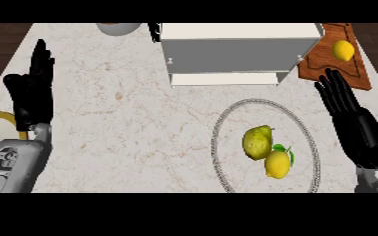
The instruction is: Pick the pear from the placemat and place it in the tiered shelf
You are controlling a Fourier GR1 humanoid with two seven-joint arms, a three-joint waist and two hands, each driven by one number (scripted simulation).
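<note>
A yellow-green pear (257, 141) lies on a round grey-rimmed placemat (221, 130) at the lower right of the counter. A yellow lemon (278, 163) with green leaves touches its lower right side. The white tiered shelf (236, 55) stands at the back centre, its open side facing me. My right hand (348, 117) is open, fingers straight, just right of the placemat and apart from the pear. At the far left edge my left hand (31, 92) rests open with fingers up.
A wooden cutting board (325, 62) with another lemon (342, 50) on it sits right of the shelf. A pale bowl (118, 28) shows at the back left. The counter is light marble (125, 120).
</note>
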